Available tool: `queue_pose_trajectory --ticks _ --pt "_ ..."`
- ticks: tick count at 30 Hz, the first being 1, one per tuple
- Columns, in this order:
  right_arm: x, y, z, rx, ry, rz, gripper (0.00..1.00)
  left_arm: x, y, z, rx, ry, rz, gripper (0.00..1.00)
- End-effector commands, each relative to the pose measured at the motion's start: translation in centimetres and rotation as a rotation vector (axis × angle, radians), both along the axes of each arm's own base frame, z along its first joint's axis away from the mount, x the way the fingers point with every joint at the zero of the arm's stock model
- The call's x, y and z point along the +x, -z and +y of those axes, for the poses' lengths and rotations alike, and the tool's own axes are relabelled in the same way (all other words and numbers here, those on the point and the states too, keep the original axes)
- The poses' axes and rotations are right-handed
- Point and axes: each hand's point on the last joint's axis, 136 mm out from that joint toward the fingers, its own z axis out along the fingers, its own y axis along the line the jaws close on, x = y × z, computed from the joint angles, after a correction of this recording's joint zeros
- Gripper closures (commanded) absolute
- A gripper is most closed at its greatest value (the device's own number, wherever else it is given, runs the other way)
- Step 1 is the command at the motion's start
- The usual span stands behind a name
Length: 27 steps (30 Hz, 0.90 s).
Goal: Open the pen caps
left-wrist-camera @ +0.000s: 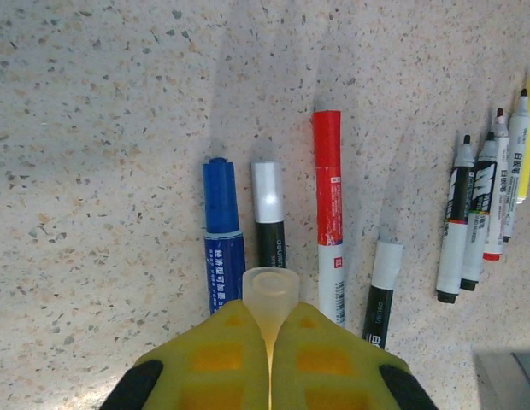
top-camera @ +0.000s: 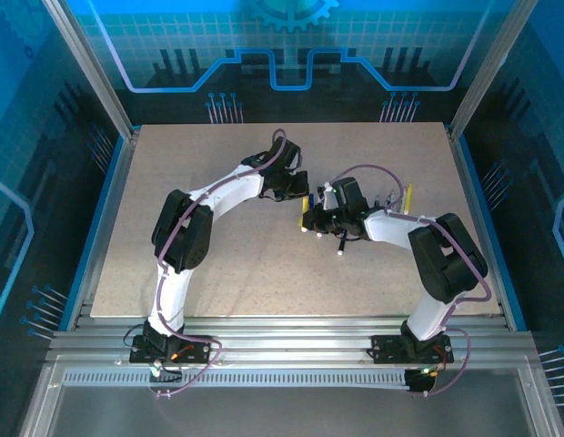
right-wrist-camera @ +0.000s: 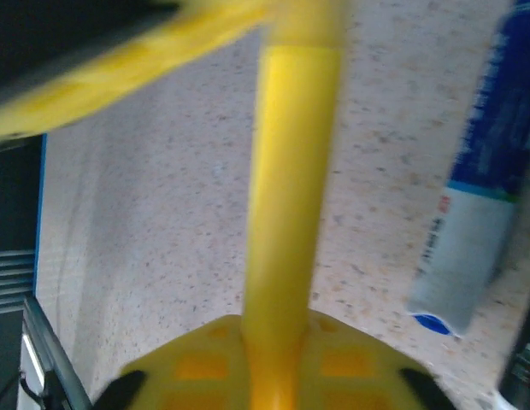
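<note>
L claw (left-wrist-camera: pixel 270 329): grips pale cap (left-wrist-camera: pixel 271 286). R claw (right-wrist-camera: pixel 274 335): grips yellow pen (right-wrist-camera: pixel 292 171). Blue pen (left-wrist-camera: pixel 222 231): near red pen (left-wrist-camera: pixel 328 188), on table (left-wrist-camera: pixel 94 128).

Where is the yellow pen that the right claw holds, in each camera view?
Top external: yellow pen at centre, between the two arms' tips.
Right wrist: pen runs up mid-frame from the right claw.
Left wrist: perhaps it is the pale stub pinched in the left claw, bottom centre; unsure.
Shared landmark: the speckled table.
</note>
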Motion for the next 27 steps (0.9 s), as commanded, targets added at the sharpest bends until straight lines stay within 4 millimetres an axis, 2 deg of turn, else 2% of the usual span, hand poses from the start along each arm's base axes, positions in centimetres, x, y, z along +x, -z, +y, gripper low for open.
queue_pose_trajectory --ticks 1,4,6,8,10,19,23,27 --pt "0.2 -0.2 0.3 0.0 -0.016 -0.016 1.0 -0.7 -2.3 -0.9 -0.055 0.021 -0.024 1.0" --pt "0.2 -0.6 0.3 0.011 -0.022 -0.027 1.0 -0.5 -2.1 0.1 -0.004 -0.004 -0.033 0.97" --pt "0.0 -0.8 0.4 0.023 -0.026 -0.034 1.0 -0.4 -1.8 0.6 0.026 -0.015 -0.038 0.79" --pt "0.0 -1.0 0.6 0.031 -0.032 -0.039 1.0 -0.3 -1.7 0.9 0.041 -0.023 -0.044 0.69" --pt "-0.1 -1.0 0.9 0.04 -0.04 -0.037 1.0 -0.3 -1.6 1.0 0.048 -0.023 -0.044 0.67" --pt "-0.5 -1.0 2.0 0.06 -0.073 -0.035 1.0 0.1 -0.9 1.0 0.068 -0.022 -0.036 0.7" --pt "-0.5 -0.7 2.2 0.066 -0.079 -0.025 1.0 0.3 -1.0 0.9 0.069 -0.023 -0.04 0.79" --pt "-0.7 -0.4 2.5 0.071 -0.086 -0.019 1.0 0.7 -0.8 1.1 0.075 -0.033 -0.038 0.98"
